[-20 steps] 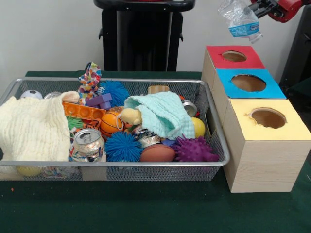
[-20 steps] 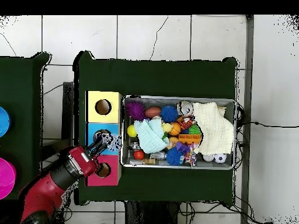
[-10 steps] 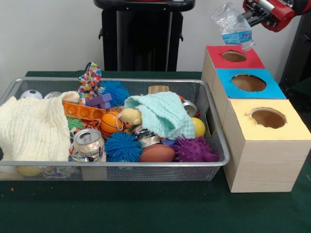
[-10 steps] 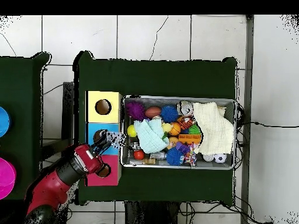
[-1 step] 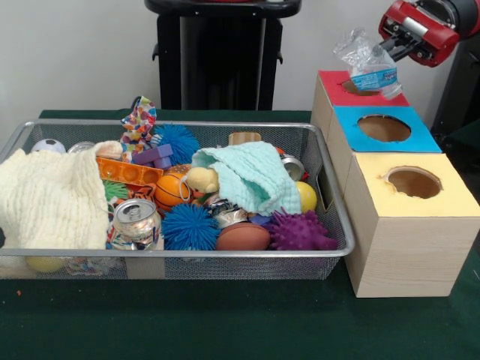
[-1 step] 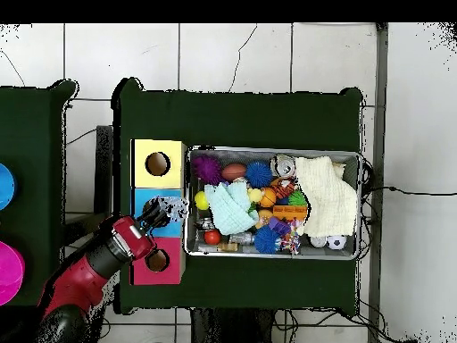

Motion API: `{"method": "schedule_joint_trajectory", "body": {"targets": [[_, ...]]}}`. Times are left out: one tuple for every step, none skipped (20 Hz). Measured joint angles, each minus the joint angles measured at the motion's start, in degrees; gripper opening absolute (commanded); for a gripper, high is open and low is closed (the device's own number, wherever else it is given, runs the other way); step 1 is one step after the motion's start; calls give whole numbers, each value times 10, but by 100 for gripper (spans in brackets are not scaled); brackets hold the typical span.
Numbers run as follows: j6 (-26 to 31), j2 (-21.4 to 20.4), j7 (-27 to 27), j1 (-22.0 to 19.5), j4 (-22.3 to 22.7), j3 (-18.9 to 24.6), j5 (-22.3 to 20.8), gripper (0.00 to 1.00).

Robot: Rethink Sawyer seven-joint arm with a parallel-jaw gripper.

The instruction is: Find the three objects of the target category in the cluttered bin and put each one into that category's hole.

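The bottle (image 5: 367,64), a crumpled clear plastic one with a blue label, is hanging in the gripper (image 5: 391,49), whose fingers are clamped on its upper end. In the front view the bottle is tilting above the blue box, with the red box (image 5: 341,88) and its hole behind it. The red arm (image 5: 424,22) is reaching in from the upper right corner.

In the overhead view the gripper (image 6: 153,217) is sitting over the row of boxes, with the bottle (image 6: 170,211) showing as a pale patch over the blue box (image 6: 140,198).

Next to the red box the blue box (image 5: 420,139) and the yellow box (image 5: 405,229) are standing in a line, each with a round hole on top. Just beside them the wire bin (image 5: 187,259) is sitting on the green table (image 5: 225,322), holding a mint cloth (image 5: 251,176), a cream cloth (image 5: 49,199), a can (image 5: 137,220), a blue spiky ball (image 5: 189,226), a purple spiky ball (image 5: 300,231) and other toys.
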Motion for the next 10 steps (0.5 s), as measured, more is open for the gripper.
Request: {"method": "schedule_joint_trajectory", "body": {"targets": [[0, 0, 4, 0, -1, 0, 0, 0], [0, 1, 8, 0, -2, 0, 0, 0], [0, 1, 14, 0, -3, 0, 0, 0], [0, 2, 21, 0, -5, 0, 0, 0], [0, 3, 24, 0, -6, 0, 0, 0], [0, 4, 28, 0, -7, 0, 0, 0], [0, 5, 33, 0, -9, 0, 0, 0], [0, 5, 35, 0, -9, 0, 0, 0], [0, 5, 36, 0, -10, 1, 0, 0], [0, 5, 37, 0, -10, 2, 0, 0]]}}
